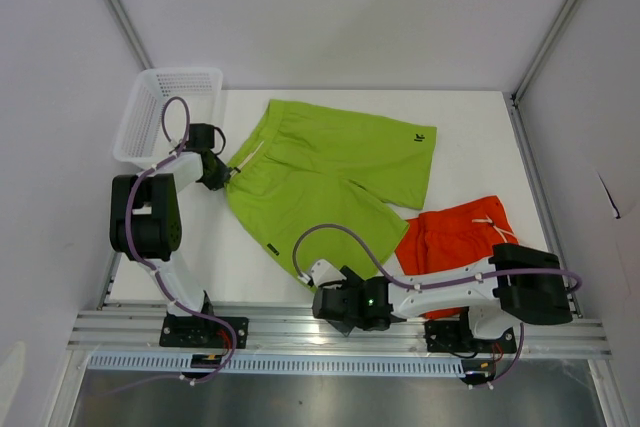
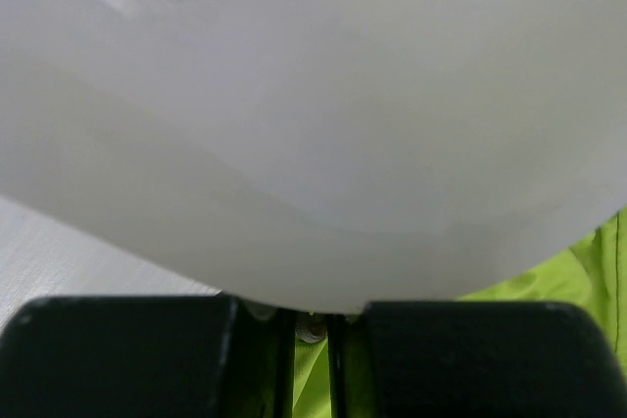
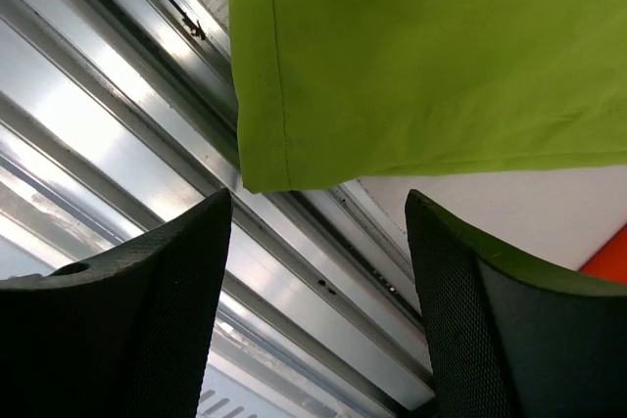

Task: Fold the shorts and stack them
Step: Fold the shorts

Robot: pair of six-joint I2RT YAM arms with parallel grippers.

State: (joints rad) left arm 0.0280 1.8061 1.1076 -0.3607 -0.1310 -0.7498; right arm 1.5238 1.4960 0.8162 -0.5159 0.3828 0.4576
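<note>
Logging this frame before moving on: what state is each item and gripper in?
lime green shorts: spread flat, unfolded
orange shorts: lying apart, partly hidden
basket: upright, looks empty
left gripper: nearly shut, at green waistband
right gripper: open, by green hem

Colours: lime green shorts, orange shorts, white basket.
</note>
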